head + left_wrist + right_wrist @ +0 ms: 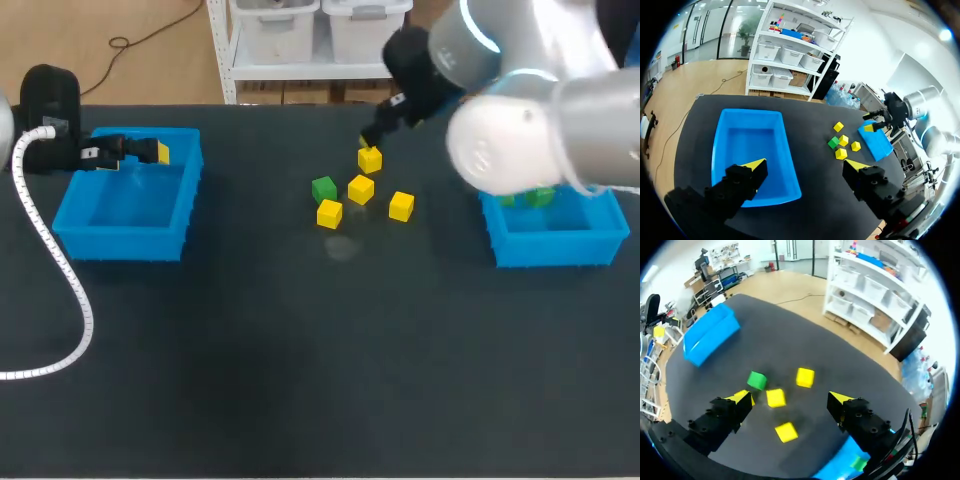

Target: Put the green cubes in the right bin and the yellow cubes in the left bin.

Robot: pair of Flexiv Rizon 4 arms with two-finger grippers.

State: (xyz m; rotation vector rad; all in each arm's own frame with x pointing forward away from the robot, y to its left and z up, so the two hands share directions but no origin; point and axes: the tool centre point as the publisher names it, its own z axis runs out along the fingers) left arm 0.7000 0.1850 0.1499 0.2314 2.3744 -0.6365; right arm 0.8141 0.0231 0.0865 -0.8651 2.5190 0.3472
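Yellow cube (pixel 775 397) below spread R gripper (pixel 790 397); left bin (pixel 747 145) below L gripper (pixel 806 163).

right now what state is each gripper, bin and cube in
left bin: empty
right bin: holds green cubes
four yellow cubes: loose on table
loose green cube: on table, unsorted
left gripper: open, empty, over left bin
right gripper: open, empty, over loose cubes
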